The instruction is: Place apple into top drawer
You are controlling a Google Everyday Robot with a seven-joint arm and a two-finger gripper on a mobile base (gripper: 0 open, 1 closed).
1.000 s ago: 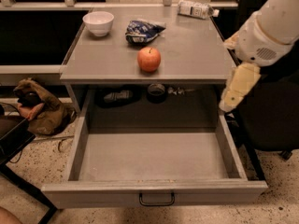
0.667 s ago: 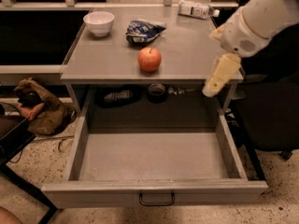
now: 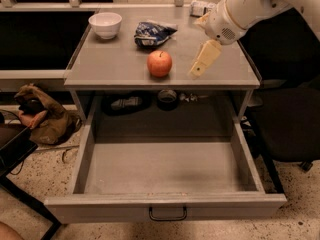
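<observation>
Supervisor: Update, please. What has just changed in the camera view?

Operator: The arm has swung in. A second ago my cream-coloured two-finger gripper hung off the right edge of the grey metal table, above the level of its top. It then moved to the edge, and now it is over the top itself, tilted down and to the left, near the round red-orange apple on its right side but not touching it.

Supervisor: Open or shut?

Operator: Open. It carries nothing, that much is plain.

Supervisor: And the apple?

Operator: It sits where it sat in both earlier frames, upright near the front edge of the table top, stem up. The wide grey metal top drawer has also stayed pulled fully out below, its small black wire handle facing me. The white bowl and the blue-and-white snack bag behind the apple have not moved either.

Supervisor: So where does that leave us?

Operator: By my judgement I am on the approach: no grasp yet, and I must still close in leftward on the apple.
</observation>
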